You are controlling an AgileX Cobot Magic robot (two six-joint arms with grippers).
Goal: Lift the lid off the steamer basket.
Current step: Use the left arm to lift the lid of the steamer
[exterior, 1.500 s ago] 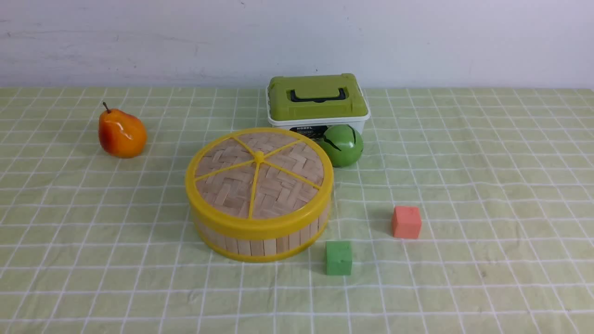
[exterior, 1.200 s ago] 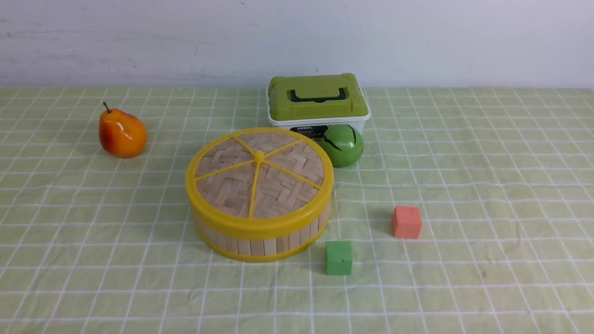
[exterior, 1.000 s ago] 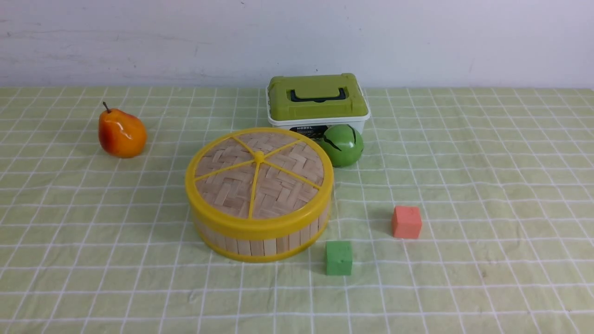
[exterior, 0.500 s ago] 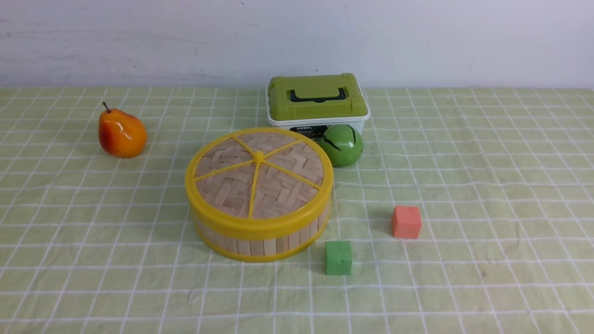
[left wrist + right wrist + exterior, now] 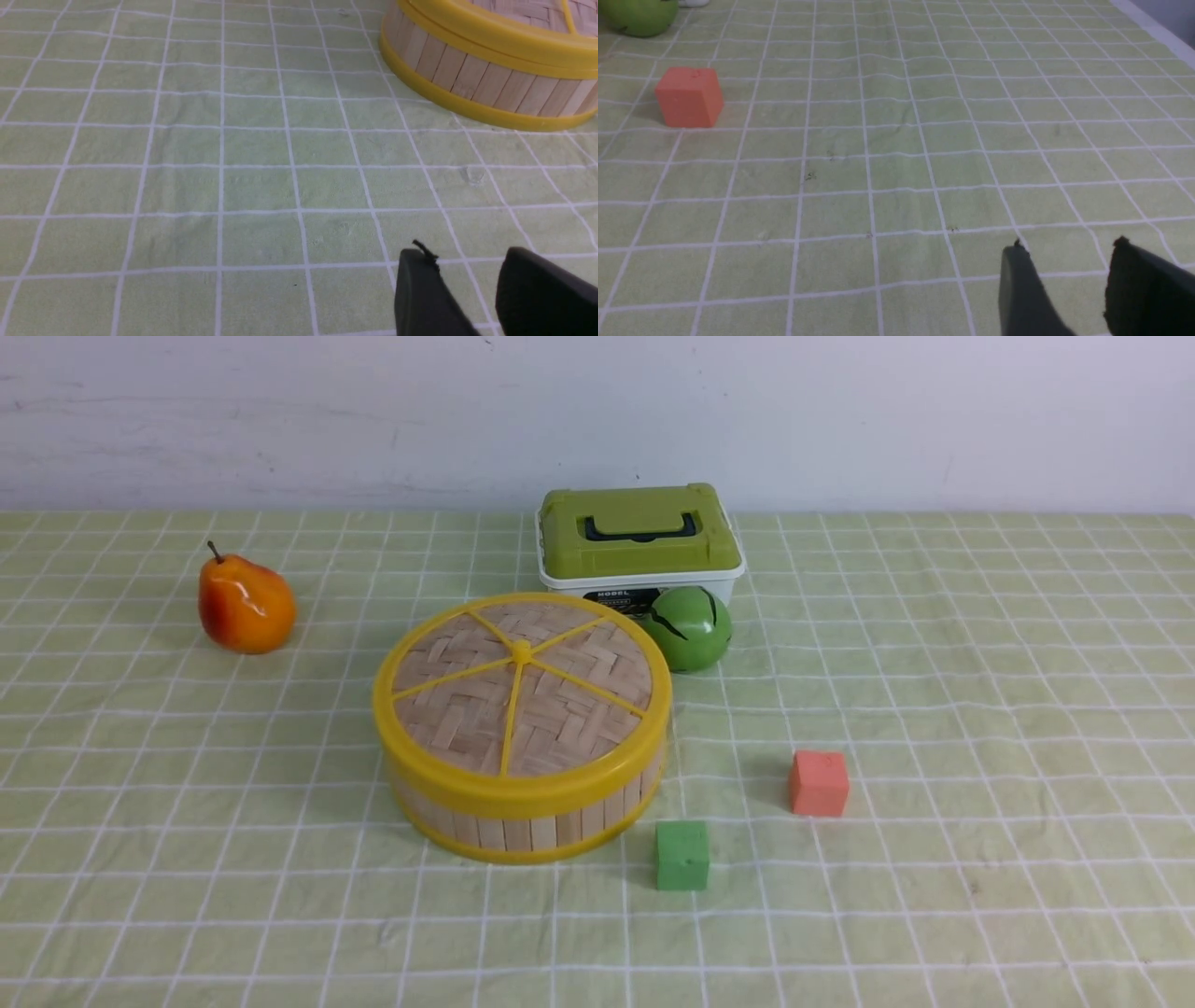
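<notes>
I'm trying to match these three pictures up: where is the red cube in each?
Front: red cube, right of the basket.
Left wrist: not in it.
Right wrist: red cube, near the green ball.
Shared landmark: the green ball, beyond the red cube in front and right wrist views.

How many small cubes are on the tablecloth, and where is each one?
2. The green cube lies close to the steamer basket, at its front right. The orange-red cube stands farther to the right, touching nothing. Another could be hidden behind the basket.

Nothing in the front view has visibly changed.
</notes>
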